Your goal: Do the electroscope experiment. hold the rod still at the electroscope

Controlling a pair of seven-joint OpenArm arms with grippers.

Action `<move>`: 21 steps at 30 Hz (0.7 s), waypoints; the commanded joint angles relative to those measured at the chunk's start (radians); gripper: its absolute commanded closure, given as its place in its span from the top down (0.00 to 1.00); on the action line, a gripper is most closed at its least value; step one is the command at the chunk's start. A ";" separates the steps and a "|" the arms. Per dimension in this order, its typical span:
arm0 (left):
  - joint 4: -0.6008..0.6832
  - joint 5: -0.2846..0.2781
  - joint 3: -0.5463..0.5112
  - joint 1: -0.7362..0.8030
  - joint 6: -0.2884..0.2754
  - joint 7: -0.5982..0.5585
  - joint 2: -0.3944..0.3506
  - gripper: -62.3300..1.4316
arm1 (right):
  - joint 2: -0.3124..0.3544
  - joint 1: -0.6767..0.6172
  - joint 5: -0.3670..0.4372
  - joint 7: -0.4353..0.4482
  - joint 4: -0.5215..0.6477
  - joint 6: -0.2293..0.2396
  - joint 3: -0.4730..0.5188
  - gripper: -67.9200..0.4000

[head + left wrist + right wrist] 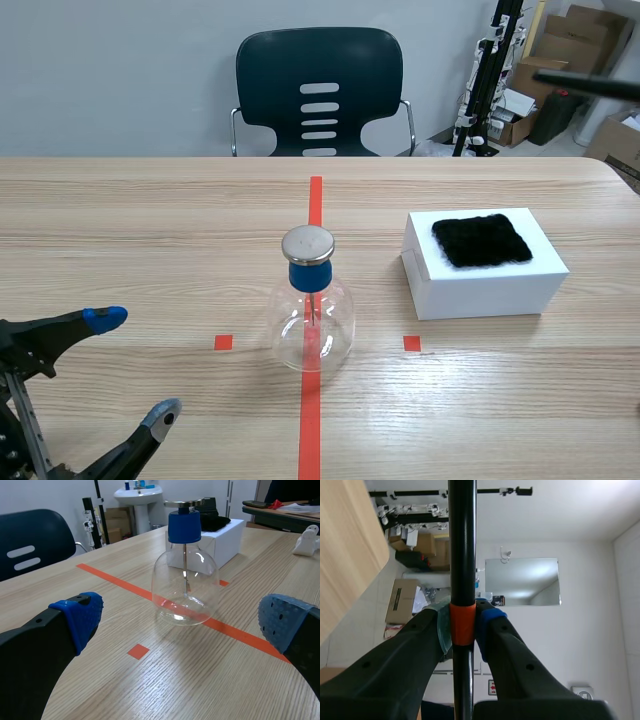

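The electroscope (312,310) is a clear glass flask with a blue stopper and a round metal cap, standing on the red centre line. In the left wrist view the electroscope (185,580) stands just ahead of my open left gripper (182,630), whose blue-padded fingers are wide apart. In the scene view the left gripper (135,365) is low at the near left, apart from the flask. My right gripper (462,625) is shut on a black rod (462,540) at its orange band, tilted toward the room. Only the rod's end (590,83) shows in the scene view, high at the far right, away from the electroscope.
A white box (485,285) with a black fur cloth (481,240) on top stands right of the flask. A dark chair (318,90) is behind the table's far edge. Cardboard boxes and a stand are in the back right of the room.
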 commanded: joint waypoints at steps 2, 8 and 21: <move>0.012 -0.006 0.000 0.000 -0.001 -0.014 -0.001 1.00 | 0.101 0.053 0.056 -0.009 -0.014 -0.014 0.002 0.01; 0.012 -0.006 0.000 0.000 -0.001 -0.015 -0.001 1.00 | 0.187 0.154 0.073 -0.023 -0.100 -0.013 -0.063 0.01; 0.012 -0.006 0.000 0.000 -0.001 -0.015 -0.001 1.00 | 0.261 0.278 0.097 -0.001 -0.209 -0.014 -0.151 0.01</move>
